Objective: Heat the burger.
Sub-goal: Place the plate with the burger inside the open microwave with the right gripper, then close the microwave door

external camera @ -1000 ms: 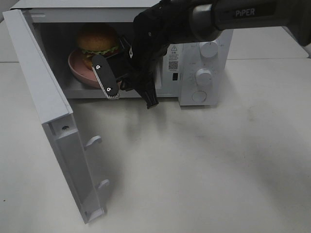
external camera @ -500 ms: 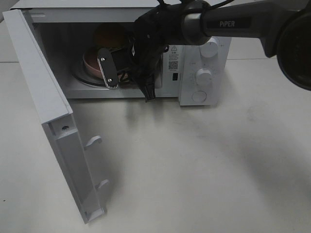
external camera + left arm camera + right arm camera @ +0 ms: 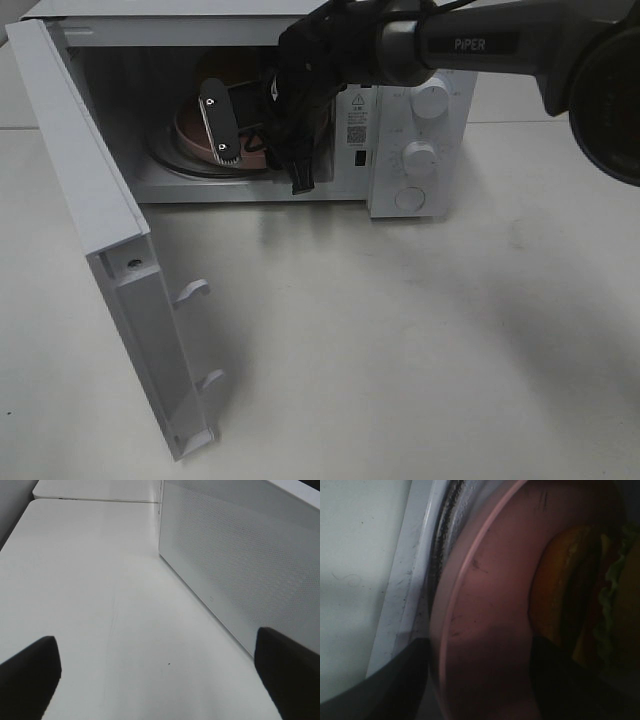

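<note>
- The microwave (image 3: 415, 110) is showing a smooth, matt white casing, looking like plastic.
- The table (image 3: 400, 330) is looking matt and smooth.
- The pink plate (image 3: 485, 605) is showing a smooth, finely scuffed face.
- The burger (image 3: 547, 595) is showing a slightly glossy bun.

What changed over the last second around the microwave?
The right gripper carried the round pink plate with the golden-bun burger from the white microwave's front edge deeper inside; its jaws now stand apart astride the rim, apparently letting go. The white door stayed open, unmoved.

The right arm (image 3: 470, 45) hides most of the burger (image 3: 555, 595) inside the microwave (image 3: 385, 150); the right wrist view's edge cuts off burger and plate (image 3: 490, 605).
</note>
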`<state>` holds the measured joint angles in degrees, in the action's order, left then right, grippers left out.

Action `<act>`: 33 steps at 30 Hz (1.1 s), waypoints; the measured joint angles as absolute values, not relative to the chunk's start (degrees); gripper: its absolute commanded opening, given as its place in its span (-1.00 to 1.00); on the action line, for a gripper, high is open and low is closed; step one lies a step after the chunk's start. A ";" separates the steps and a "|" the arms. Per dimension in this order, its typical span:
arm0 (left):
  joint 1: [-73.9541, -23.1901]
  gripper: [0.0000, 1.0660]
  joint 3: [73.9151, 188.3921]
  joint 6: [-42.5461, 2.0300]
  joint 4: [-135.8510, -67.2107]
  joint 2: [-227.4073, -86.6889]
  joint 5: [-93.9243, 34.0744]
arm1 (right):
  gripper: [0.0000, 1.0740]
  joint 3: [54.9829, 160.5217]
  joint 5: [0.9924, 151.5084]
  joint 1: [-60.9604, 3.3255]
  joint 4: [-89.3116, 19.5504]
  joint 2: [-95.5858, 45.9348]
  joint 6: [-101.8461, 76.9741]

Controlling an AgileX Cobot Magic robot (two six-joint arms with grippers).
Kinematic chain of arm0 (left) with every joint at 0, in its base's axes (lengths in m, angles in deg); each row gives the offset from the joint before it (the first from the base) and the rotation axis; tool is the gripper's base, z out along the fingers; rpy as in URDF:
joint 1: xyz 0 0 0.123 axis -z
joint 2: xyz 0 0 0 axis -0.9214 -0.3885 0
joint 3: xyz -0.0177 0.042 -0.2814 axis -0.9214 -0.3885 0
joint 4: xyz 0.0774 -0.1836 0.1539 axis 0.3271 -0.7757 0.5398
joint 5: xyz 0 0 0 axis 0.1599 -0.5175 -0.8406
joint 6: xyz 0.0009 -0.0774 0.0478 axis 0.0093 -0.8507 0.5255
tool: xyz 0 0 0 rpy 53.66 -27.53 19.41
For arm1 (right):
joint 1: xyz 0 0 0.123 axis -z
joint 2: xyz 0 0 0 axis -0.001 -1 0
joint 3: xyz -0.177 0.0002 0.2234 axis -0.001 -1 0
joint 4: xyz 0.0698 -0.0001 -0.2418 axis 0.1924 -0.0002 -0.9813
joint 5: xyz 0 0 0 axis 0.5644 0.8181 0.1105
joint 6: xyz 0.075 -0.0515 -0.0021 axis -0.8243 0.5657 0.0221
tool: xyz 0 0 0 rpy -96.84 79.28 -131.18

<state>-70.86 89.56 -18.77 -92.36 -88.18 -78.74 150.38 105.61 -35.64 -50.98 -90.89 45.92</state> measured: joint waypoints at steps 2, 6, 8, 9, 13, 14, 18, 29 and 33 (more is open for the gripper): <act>-70.86 0.83 89.56 -18.77 -92.36 -88.18 -78.74 | 0.19 150.09 105.50 -35.64 -50.98 -90.83 45.86; -70.86 0.83 89.56 -18.77 -92.36 -88.18 -78.74 | 0.19 146.26 104.24 -35.64 -50.41 -89.23 45.86; -70.86 0.83 89.56 -18.77 -92.36 -88.18 -78.74 | 0.19 145.05 103.84 -35.64 -50.06 -88.60 45.75; -70.86 0.83 89.56 -18.77 -92.36 -88.18 -78.74 | 0.19 142.70 102.58 -35.64 -49.66 -87.45 45.58; -70.86 0.83 89.56 -18.77 -92.36 -88.18 -78.74 | 0.19 136.11 99.25 -35.64 -49.61 -82.98 43.63; -70.86 0.83 89.56 -18.77 -92.36 -88.18 -78.74 | 0.19 136.11 99.25 -35.64 -49.61 -82.98 43.63; -70.86 0.83 89.56 -18.77 -92.36 -88.18 -78.74 | 0.19 130.15 97.94 -35.64 -49.43 -78.80 41.68; -70.86 0.83 89.56 -18.77 -92.36 -88.18 -78.74 | 0.19 120.19 97.48 -35.64 -49.43 -71.58 35.84; -70.86 0.83 89.56 -18.77 -92.36 -88.18 -78.74 | 0.19 117.49 97.48 -35.64 -49.43 -69.40 34.06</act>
